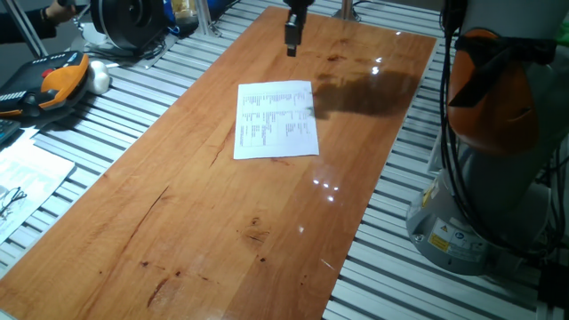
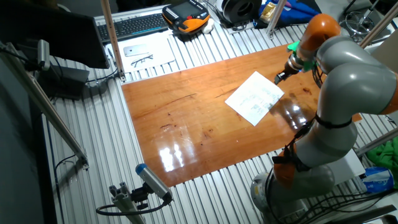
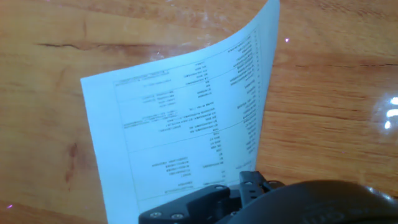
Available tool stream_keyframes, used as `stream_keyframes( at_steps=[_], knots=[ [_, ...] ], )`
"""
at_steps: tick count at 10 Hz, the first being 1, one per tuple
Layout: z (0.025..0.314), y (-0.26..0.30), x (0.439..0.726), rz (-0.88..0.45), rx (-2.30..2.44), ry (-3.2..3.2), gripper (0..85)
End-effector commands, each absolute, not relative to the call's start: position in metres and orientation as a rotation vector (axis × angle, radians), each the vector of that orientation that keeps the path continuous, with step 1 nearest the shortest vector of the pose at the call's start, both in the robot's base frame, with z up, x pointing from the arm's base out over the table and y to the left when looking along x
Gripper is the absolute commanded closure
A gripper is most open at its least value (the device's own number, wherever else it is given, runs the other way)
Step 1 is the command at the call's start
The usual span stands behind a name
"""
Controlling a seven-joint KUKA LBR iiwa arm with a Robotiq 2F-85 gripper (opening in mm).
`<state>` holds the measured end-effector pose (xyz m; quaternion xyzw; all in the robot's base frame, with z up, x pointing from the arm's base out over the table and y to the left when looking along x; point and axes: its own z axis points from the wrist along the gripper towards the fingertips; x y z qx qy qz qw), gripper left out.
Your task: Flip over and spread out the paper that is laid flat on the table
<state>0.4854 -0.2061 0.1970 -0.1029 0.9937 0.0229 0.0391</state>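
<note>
The paper (image 1: 276, 120) lies printed side up on the far half of the reddish-brown table (image 1: 222, 231). Its right far corner curls up a little. In the other fixed view the paper (image 2: 255, 98) sits near the table's right end. In the hand view the paper (image 3: 186, 124) fills the middle, rows of small text showing, its upper right corner bent upward. My gripper (image 1: 292, 46) hangs above the table beyond the paper's far edge, apart from it. It also shows in the other fixed view (image 2: 278, 77) and at the bottom of the hand view (image 3: 249, 190). Its jaw gap is not visible.
The grey ribbed slat surface (image 1: 116, 107) surrounds the table. An orange-and-black handset (image 1: 58, 82) and a white sheet with a pair of glasses on it lie at the left. The arm's grey base (image 1: 480, 196) stands at the right. A keyboard (image 2: 134, 25) lies behind.
</note>
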Motion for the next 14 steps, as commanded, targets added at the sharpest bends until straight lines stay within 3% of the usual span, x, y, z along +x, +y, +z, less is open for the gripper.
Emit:
stream_keyframes(
  at_steps=[1,2,9,14],
  knots=[
    [0.201,-0.201,0.488,0.064,-0.313,3.051,68.0],
    [0.208,-0.192,0.492,0.057,-0.312,3.061,85.0],
    [0.273,-0.13,0.511,-0.053,-0.245,3.061,85.0],
    [0.308,-0.103,0.514,-0.035,-0.19,3.058,85.0]
  ],
)
